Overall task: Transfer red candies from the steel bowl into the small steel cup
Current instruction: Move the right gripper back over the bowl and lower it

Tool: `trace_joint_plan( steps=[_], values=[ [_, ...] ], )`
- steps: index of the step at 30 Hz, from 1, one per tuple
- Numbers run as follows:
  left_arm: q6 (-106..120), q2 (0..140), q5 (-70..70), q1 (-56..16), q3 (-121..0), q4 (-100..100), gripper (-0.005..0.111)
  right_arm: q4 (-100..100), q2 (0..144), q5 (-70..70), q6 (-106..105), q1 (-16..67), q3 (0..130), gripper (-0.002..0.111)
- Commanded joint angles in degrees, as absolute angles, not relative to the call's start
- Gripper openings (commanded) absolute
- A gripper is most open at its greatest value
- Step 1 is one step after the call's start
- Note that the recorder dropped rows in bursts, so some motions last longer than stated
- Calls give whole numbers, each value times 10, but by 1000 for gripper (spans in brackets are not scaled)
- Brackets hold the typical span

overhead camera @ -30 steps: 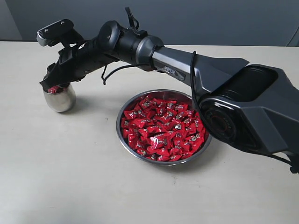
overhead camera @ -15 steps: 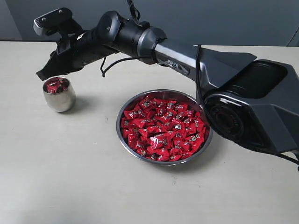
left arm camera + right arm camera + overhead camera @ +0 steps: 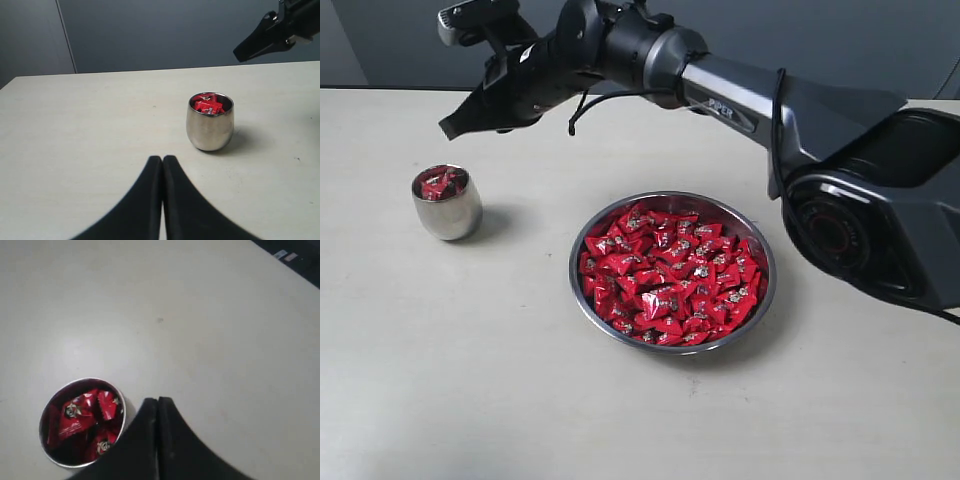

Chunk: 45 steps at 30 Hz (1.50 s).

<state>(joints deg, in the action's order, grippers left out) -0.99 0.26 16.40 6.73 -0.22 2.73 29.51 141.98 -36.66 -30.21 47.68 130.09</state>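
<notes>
Hovering beside small steel cup point(image 3: 447, 212) holding red candies point(image 3: 441, 183), right hand point(image 3: 448, 128) closed

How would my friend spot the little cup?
On the pale table, find the wide steel bowl heaped with red candies. To its left in the exterior view stands the small steel cup, apart. It is narrow, barrel-shaped, with few candies inside.

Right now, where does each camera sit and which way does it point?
Exterior view: off the arms, raised, looking down at the bowl of candies and the cup; the right arm reaches across.
Left wrist view: rides behind the shut left gripper, low, looking level across the table at the cup.
Right wrist view: rides behind the shut right gripper, looking down into the cup.
Shared: all three show the cup.
</notes>
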Motion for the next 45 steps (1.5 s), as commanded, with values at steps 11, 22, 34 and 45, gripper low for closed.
trace_joint_plan(
  steps=[11, 22, 34, 45],
  values=[
    [-11, 0, 163, 68, 0, 26, 0, 303, 1348, -300, -283, 440, 1207, -1],
    [-11, 0, 163, 68, 0, 26, 0, 328, 1193, -142, -377, 398, 894, -1],
    [-11, 0, 163, 68, 0, 26, 0, 367, 1085, -227, -523, 298, 702, -1],
    [-11, 0, 163, 68, 0, 26, 0, 355, 1060, -238, -586, 300, 639, -1]
  ],
)
